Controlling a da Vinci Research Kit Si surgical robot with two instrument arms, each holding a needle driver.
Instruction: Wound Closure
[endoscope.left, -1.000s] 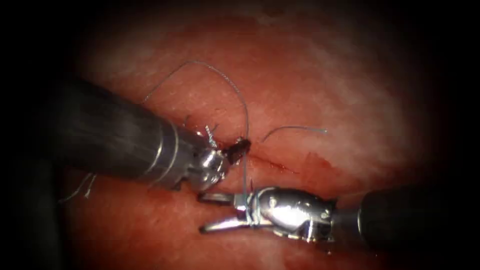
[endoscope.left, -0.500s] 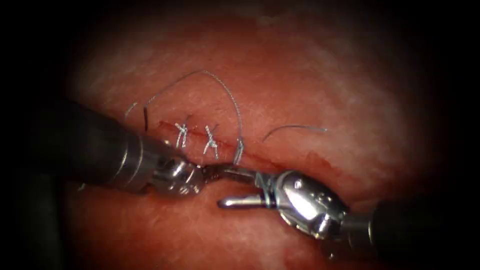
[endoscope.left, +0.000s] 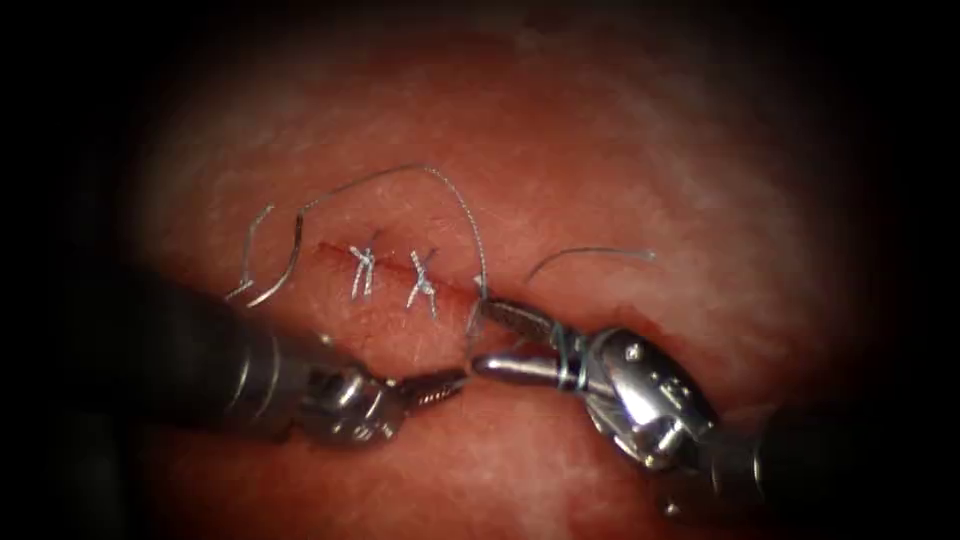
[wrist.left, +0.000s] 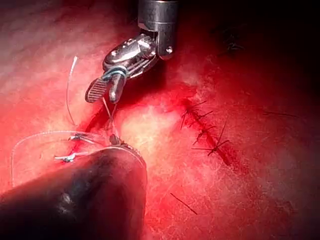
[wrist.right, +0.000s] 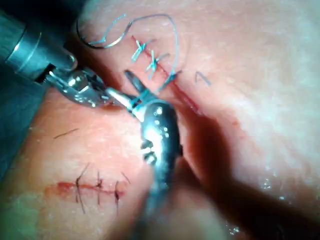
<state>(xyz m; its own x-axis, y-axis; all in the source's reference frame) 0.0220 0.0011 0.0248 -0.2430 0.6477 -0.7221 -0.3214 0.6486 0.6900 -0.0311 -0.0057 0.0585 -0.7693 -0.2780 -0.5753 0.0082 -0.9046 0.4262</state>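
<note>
The cut (endoscope.left: 392, 272) runs across the tissue (endoscope.left: 600, 150) with two tied stitches (endoscope.left: 422, 280) on it. Just past the cut's left end the curved needle (endoscope.left: 285, 265) lies on the tissue, held by neither tool. Its thread (endoscope.left: 440, 178) arcs over to a third stitch site (endoscope.left: 478, 300). My left tool (endoscope.left: 450, 382) is shut on the thread below the cut. My right tool (endoscope.left: 482, 335) stands open at that site with thread (endoscope.left: 562, 357) looped around the base of its jaws. The left wrist view shows the right tool (wrist.left: 102, 96) and this loop (wrist.left: 116, 71).
A loose cut end of thread (endoscope.left: 590, 254) lies on the tissue to the right of the stitches. Red fluid (endoscope.left: 640, 325) marks the cut's right part. An older stitched cut (wrist.right: 95, 187) shows in the right wrist view and also as a stitched cut (wrist.left: 207, 132) in the left wrist view.
My left tool has drawn back down and to the left, uncovering the stitches and the needle. My right tool has moved up to the cut with the thread still looped around it.
</note>
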